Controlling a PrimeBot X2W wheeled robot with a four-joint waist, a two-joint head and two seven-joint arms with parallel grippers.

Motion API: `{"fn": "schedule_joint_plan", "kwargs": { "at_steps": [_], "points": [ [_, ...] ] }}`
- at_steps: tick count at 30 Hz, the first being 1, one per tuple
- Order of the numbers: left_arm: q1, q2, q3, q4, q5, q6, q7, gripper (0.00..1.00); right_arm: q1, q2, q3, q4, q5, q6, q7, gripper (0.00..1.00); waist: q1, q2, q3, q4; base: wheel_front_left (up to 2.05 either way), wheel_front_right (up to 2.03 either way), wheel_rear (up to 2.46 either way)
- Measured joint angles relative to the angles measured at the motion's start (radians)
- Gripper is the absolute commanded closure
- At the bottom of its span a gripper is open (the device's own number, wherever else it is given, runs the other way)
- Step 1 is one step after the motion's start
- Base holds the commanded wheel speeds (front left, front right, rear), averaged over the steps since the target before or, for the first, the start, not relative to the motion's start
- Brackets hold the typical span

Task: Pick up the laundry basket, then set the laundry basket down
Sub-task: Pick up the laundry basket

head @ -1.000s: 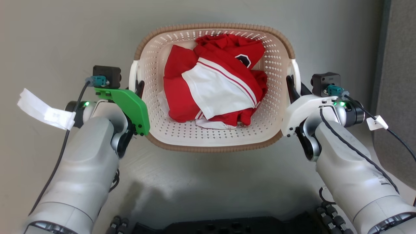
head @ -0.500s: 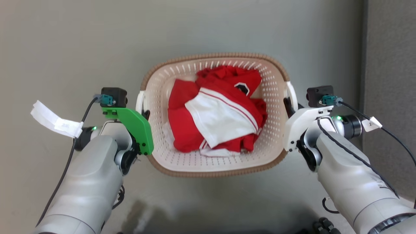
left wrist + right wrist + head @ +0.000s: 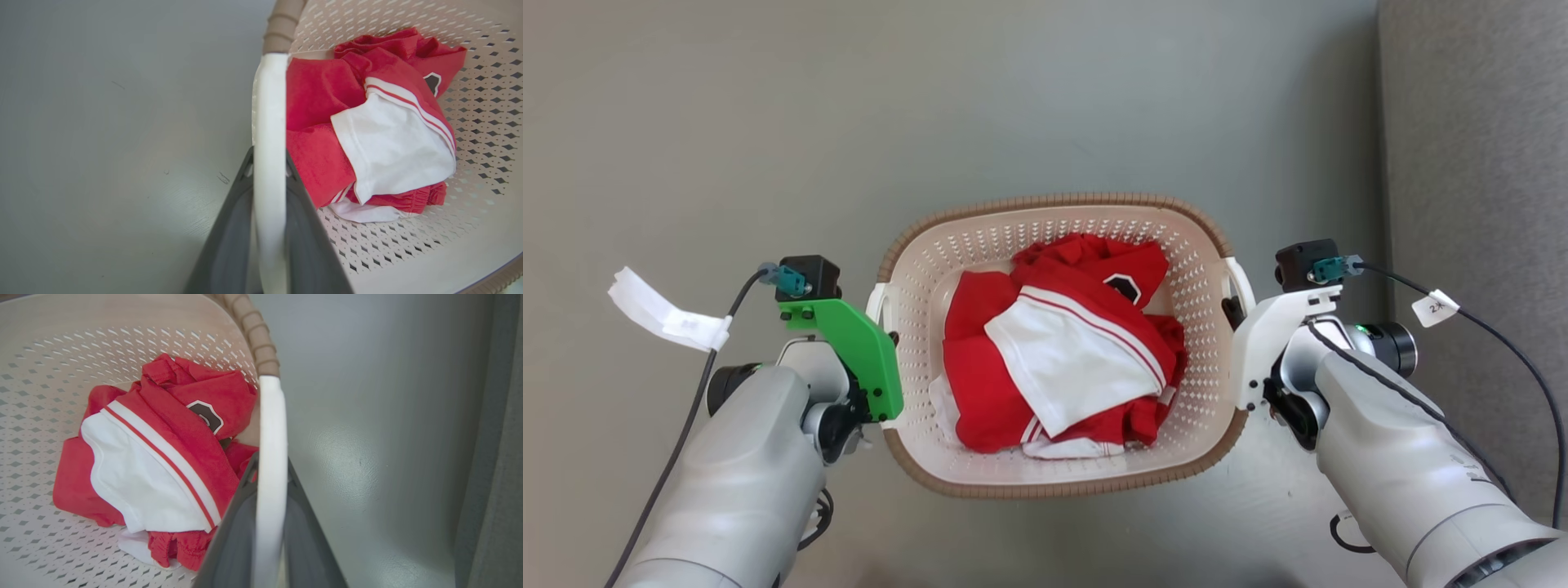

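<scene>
Gripping: our left claw [image 3: 269,165] is closed onto the white left handle [image 3: 269,114], one dark finger on each side of it. Our right claw [image 3: 271,463] pinches the white right handle [image 3: 271,424] the same way.
Basket place: the laundry basket [image 3: 1054,201] sits between our two arms over the grey floor [image 3: 727,122]. We cannot tell whether its base touches the floor or hangs above it.
Load: red and white clothes [image 3: 1062,359] lie bunched in the bottom.
Axis: we judge the long axis to run from claw to claw, left to right across our front. The mouth opens upward and the rim looks about level.
Beyond: the basket's right end is near the darker strip [image 3: 1478,163] along the floor's right edge, but apart from it.
Risk, drop: if we let go before the base is on the floor, the basket would fall and could bounce.
Risk, tilt: if one arm goes lower than the other, the basket tips along its long axis and the clothes slide to the low end.
Risk, slip: the handles are smooth and narrow, so a loosened pinch could let one slide out.
</scene>
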Motion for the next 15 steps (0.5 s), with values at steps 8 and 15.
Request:
{"fn": "schedule_joint_plan", "kwargs": {
  "at_steps": [8,15],
  "points": [
    [0.019,0.02,-0.012,-0.002,-0.047,0.0,0.061,1.0,0.002,0.006,0.019,0.015,0.045,0.021,0.062,1.0,0.0,0.0,-0.089,-0.011,0.0,0.0,0.0],
    [0.025,0.027,-0.02,-0.002,-0.082,0.0,0.097,1.0,0.002,0.007,0.033,0.024,0.065,0.029,0.111,1.0,0.0,0.0,-0.15,-0.019,0.0,0.0,0.0]
  ]
}}
